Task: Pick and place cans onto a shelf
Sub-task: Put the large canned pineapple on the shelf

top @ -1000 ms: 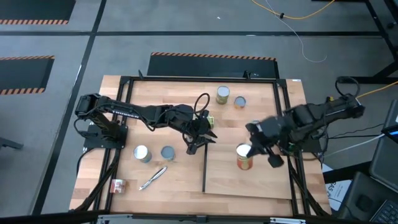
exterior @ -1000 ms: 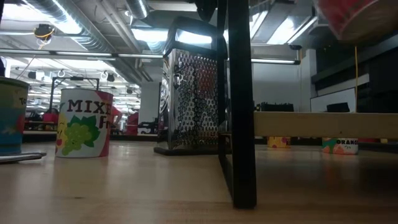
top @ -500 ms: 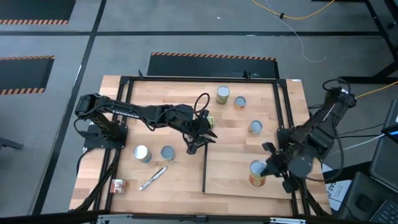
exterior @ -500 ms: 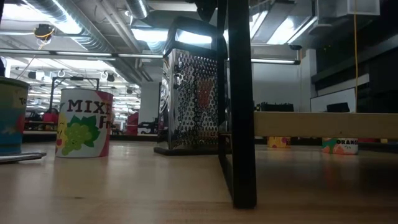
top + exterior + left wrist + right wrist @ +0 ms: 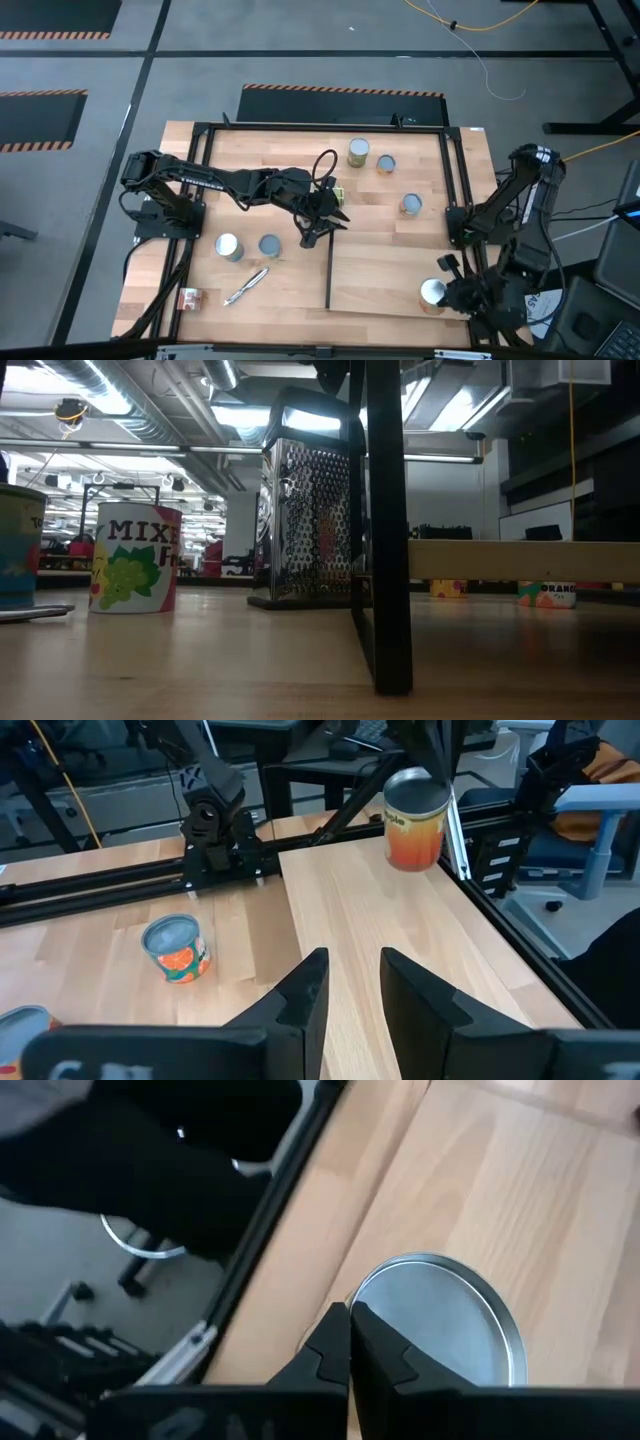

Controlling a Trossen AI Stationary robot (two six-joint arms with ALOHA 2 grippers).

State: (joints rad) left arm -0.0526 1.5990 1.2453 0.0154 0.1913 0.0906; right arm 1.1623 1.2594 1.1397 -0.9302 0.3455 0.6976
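Note:
An orange-labelled can (image 5: 432, 293) with a silvery top is at the near right corner of the pale wood shelf (image 5: 385, 275). It also shows in the left wrist view (image 5: 415, 820). My right gripper (image 5: 448, 295) is above it, pointing down, shut on it (image 5: 348, 1320). My left gripper (image 5: 322, 228) hovers open and empty by the far end of the shelf's black bar (image 5: 329, 275); its fingers (image 5: 353, 985) stand apart. Other cans stand on the table: three (image 5: 358, 152) (image 5: 386, 163) (image 5: 410, 204) at the far side, two (image 5: 229, 247) (image 5: 270, 245) left of the shelf. My right gripper has its shut fingers at the can's top rim (image 5: 352, 1302), on the side toward the table's right edge, coming from above. The fingertips hide the exact hold. The can stands upright with its base at the shelf top (image 5: 415, 866); whether it rests there, I cannot tell.
A thin silver pen-like tool (image 5: 245, 286) and a small red-labelled thing (image 5: 188, 297) lie near the left front. The low view shows the shelf plank (image 5: 520, 558) raised on a black post (image 5: 390, 520), with four cans (image 5: 545, 593) (image 5: 130, 557) and a perforated metal box (image 5: 310, 520) on the table.
My right gripper has carried the can from over the middle of the shelf toward the table's near right corner and downward, to the shelf's near right corner. The can has left the low view's top right.

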